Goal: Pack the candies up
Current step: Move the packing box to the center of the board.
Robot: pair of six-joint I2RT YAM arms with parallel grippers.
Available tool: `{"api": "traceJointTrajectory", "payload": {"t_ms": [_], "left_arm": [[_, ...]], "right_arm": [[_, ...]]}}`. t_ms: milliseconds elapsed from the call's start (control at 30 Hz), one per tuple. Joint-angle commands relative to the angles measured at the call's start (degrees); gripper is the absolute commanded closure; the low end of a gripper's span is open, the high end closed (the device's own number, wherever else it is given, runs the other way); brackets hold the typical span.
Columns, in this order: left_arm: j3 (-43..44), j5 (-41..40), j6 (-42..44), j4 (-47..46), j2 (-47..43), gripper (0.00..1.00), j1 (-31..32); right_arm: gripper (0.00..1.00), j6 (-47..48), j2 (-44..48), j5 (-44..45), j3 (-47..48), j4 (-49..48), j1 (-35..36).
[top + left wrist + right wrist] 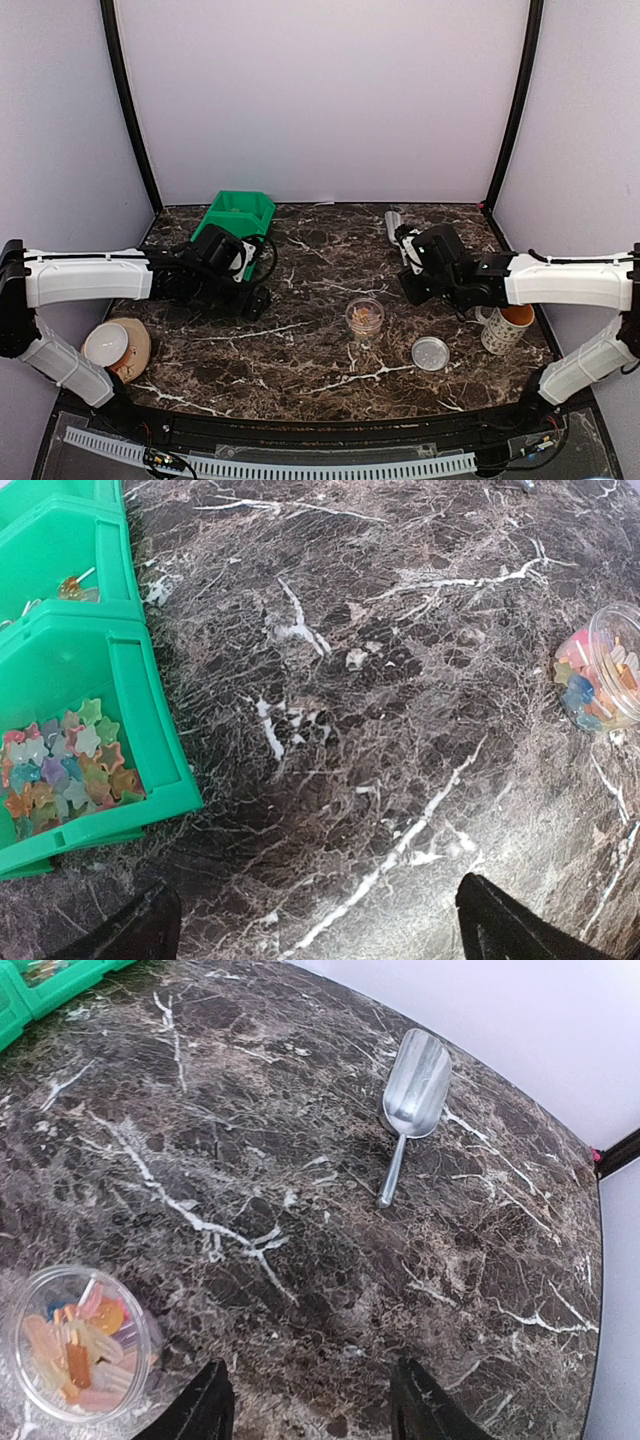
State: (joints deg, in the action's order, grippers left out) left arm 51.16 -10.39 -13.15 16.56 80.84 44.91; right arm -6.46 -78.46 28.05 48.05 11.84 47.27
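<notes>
Candies [72, 1345] in open tub [152, 1340] — near right tool [310, 1385], not touching.

candies [590, 680]: were cropped with their clear tub [622, 630] at the left wrist view's edge
metal scoop [392, 222]: was partly hidden by right arm [560, 278]

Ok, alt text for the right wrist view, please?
A metal scoop lies on the dark marble table, handle toward the camera. An open clear tub of mixed-colour candies sits at lower left; the right gripper, at the bottom edge, is open and empty, and a green bin corner shows top left.
</notes>
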Motion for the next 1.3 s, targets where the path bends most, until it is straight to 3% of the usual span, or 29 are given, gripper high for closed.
{"api": "traceJointTrajectory", "payload": {"t_ms": [0,233,567,900,1267], "left_arm": [[-1.5,-0.5,-0.5,0.5,-2.3,0.01,0.4],[-1.7,0.3,-0.8,-0.4,-1.6,0.01,0.7],[-0.4,0.2,-0.5,0.4,-1.6,0.01,1.1],[-2.1,-0.8,-0.8,1.2,-3.5,0.01,1.2],[-3.4,-0.4,-1.0,-0.1,-4.0,0.01,1.2]], "right_arm": [[0.45,-2.5,6.2,4.1,-3.9,-0.4,5.0],[0.43,-8.4,7.9,6.8,-6.0,7.2,13.0],[0.41,-11.8,-8.7,16.1,1.1,12.3,14.6],[0.40,-7.4,-22.0,8.1,9.3,2.3,14.7],[0.40,-2.3,-27.4,9.5,13.6,-5.1,14.6]]}}
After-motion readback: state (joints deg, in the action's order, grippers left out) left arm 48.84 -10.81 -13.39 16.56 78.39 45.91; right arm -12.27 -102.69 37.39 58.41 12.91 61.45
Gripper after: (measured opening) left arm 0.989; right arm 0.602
